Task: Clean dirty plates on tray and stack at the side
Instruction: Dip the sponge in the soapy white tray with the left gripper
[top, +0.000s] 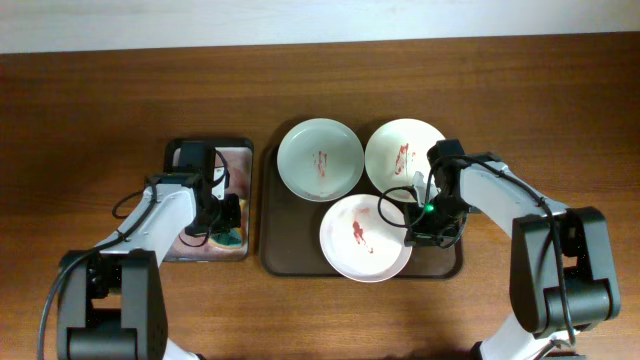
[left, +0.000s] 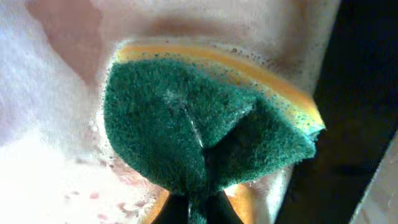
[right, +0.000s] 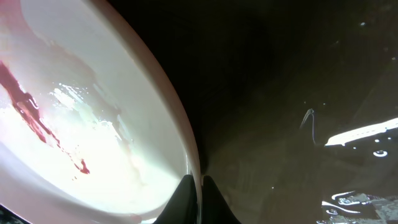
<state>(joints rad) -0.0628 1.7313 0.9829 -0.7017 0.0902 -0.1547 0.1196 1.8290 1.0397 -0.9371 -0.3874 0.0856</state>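
Three white plates with red streaks lie on the dark brown tray (top: 275, 255): a pale green one (top: 320, 158) at the back left, one (top: 402, 152) at the back right, and one (top: 360, 240) in front. My right gripper (top: 412, 228) is shut on the front plate's right rim; the right wrist view shows the fingers (right: 200, 193) pinching the rim of that plate (right: 93, 124) over the tray floor (right: 280, 93). My left gripper (top: 222, 228) is shut on a green and yellow sponge (left: 186, 124), its fingers (left: 198, 208) squeezing the sponge's lower middle.
A smaller black-rimmed tray (top: 208, 142) with a pinkish, foamy inside (left: 37, 124) sits left of the big tray; the sponge (top: 232, 238) is held in its front right corner. Wood-grain tabletop (top: 540, 110) surrounds both trays.
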